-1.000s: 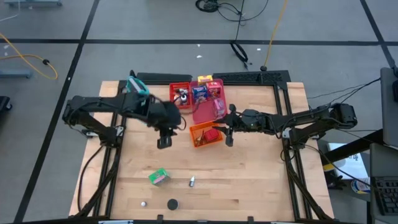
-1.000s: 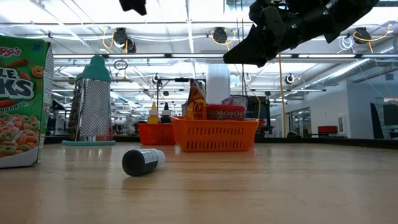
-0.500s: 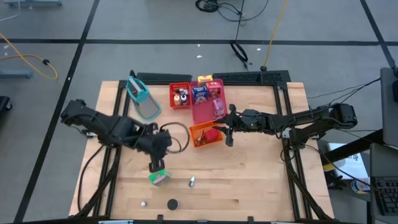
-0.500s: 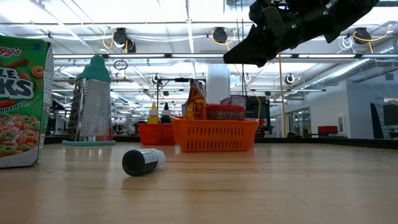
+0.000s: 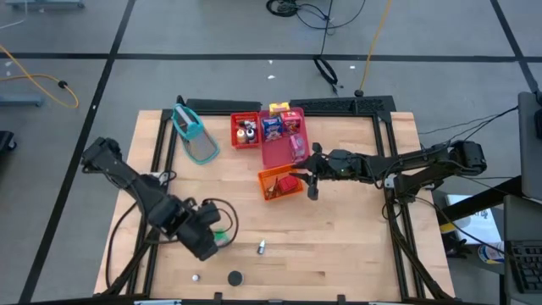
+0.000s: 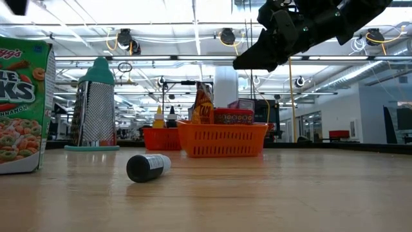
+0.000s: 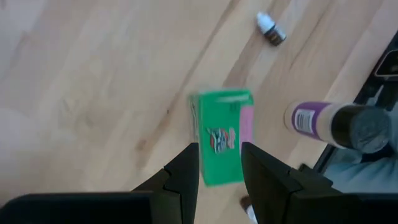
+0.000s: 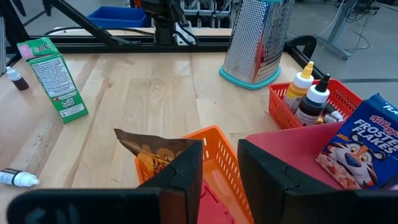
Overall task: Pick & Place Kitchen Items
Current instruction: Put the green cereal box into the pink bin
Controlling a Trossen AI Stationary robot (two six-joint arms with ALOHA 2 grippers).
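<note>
Green box (image 7: 221,137) partly behind left hand (image 7: 219,163), edges blurred.

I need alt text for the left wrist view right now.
The left gripper hangs open over a green cereal box on the wooden table, one finger to each side. Beside the box stands a purple-labelled bottle, and farther off lies a tiny white-capped bottle.

A brown packet (image 8: 155,152) stands in the orange tray (image 8: 214,146).
</note>
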